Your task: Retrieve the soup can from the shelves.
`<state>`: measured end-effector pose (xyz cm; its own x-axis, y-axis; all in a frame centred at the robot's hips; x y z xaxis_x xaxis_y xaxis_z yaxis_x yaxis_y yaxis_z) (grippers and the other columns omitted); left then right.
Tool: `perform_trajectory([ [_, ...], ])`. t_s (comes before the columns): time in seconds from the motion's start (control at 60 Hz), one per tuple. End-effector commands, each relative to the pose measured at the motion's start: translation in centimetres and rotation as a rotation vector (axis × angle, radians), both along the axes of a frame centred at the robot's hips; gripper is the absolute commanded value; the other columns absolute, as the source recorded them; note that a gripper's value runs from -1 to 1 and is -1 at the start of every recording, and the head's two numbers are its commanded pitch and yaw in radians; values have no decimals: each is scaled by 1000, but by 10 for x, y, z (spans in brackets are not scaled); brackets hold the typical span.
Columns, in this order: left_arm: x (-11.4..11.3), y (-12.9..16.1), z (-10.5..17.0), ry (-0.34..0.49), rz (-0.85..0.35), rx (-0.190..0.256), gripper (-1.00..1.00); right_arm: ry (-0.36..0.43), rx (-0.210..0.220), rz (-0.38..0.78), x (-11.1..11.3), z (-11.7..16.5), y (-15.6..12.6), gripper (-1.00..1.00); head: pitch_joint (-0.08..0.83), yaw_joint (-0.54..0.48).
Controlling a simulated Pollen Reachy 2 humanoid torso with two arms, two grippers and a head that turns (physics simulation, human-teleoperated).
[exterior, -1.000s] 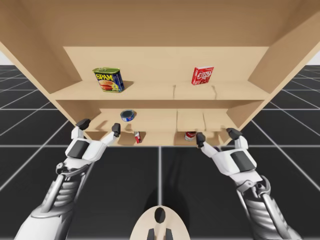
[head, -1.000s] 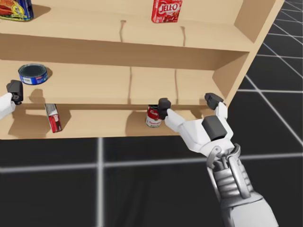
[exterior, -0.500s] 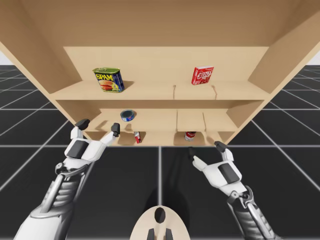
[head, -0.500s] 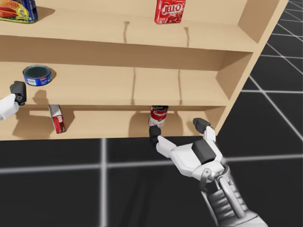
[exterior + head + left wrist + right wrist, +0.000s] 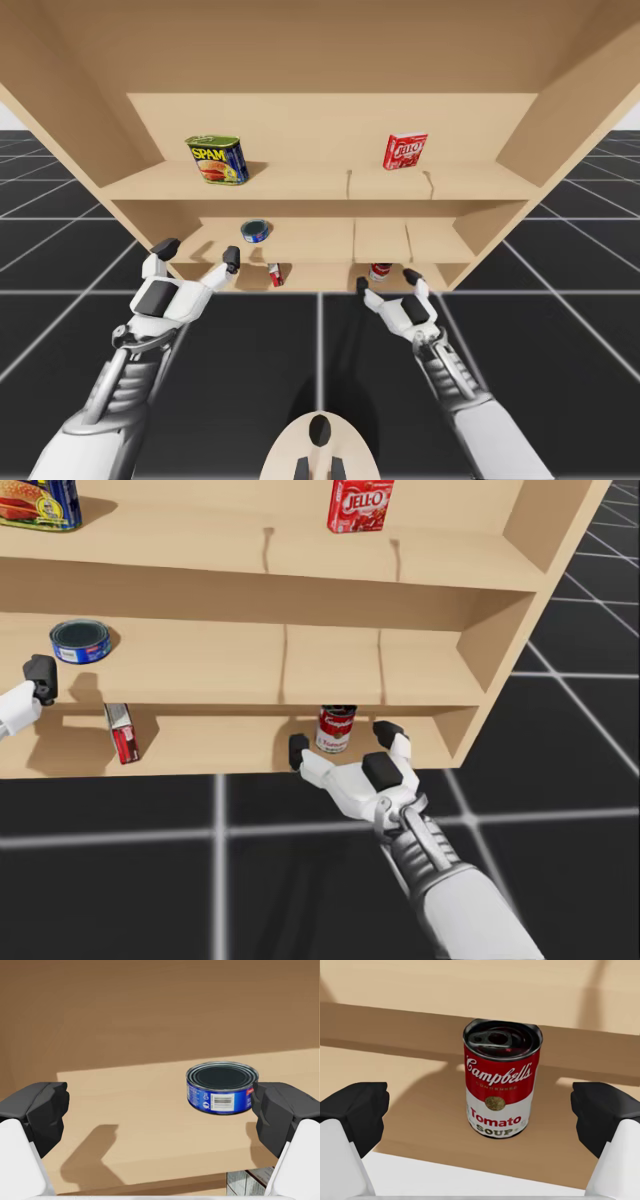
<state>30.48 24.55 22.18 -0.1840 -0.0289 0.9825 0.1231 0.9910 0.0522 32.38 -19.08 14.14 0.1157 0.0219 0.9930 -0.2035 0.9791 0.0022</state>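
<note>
The red-and-white soup can (image 5: 381, 271) (image 5: 336, 729) (image 5: 501, 1085) stands upright on the lowest shelf. My right gripper (image 5: 387, 281) (image 5: 343, 742) (image 5: 479, 1116) is open just in front of the can at the shelf's edge. Its fingers are spread wider than the can and touch nothing. My left gripper (image 5: 198, 252) (image 5: 160, 1110) hangs open at the middle shelf's front edge, with a flat blue can (image 5: 255, 231) (image 5: 80, 640) (image 5: 221, 1087) ahead of it, near one finger.
The wooden shelf unit (image 5: 320, 190) has three levels. A blue-and-yellow tin (image 5: 218, 160) (image 5: 35, 502) and a red box (image 5: 404, 151) (image 5: 360, 502) stand on the top shelf. A small red-and-white box (image 5: 274, 274) (image 5: 122, 731) is on the lowest shelf, left of the soup can.
My right arm has swung left and forward, from beside the shelf's right end to directly in front of the soup can. My head has turned slightly. The left arm has stayed put.
</note>
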Motion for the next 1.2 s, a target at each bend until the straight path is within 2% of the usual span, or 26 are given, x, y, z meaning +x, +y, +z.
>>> perform_trajectory([
  [0.017,0,0,0,2,2,-2,-1000,36,54,-19,21,-14,25,-1000,581,-214],
  [0.317,1,1,0,3,4,-3,-1000,63,37,-47,55,-22,37,-1000,579,-216],
  [0.567,1,3,1,1,6,-9,-1000,115,31,-9,59,-27,40,-1000,577,-215],
  [0.583,1,3,1,1,7,-9,-1000,123,36,-12,59,-27,40,-778,577,-215],
  [0.6,1,3,1,1,7,-9,-1000,129,50,-22,56,-27,41,-342,577,-214],
  [0.617,1,3,1,1,7,-9,-1000,130,61,-18,56,-28,42,783,577,-215],
  [0.633,1,3,1,1,7,-9,-1000,138,65,-12,56,-27,41,1000,577,-215],
  [0.85,1,3,0,4,7,-8,-1000,155,75,-18,53,-26,41,1000,577,-216],
  [0.95,1,3,0,4,8,-8,-1000,105,89,-14,51,-19,40,1000,577,-216],
  [1.083,1,3,0,4,9,-9,-1000,10,67,-26,38,0,39,1000,577,-220],
  [1.2,1,3,-1,4,7,-7,-1000,-34,52,-25,20,9,38,1000,574,-222],
])
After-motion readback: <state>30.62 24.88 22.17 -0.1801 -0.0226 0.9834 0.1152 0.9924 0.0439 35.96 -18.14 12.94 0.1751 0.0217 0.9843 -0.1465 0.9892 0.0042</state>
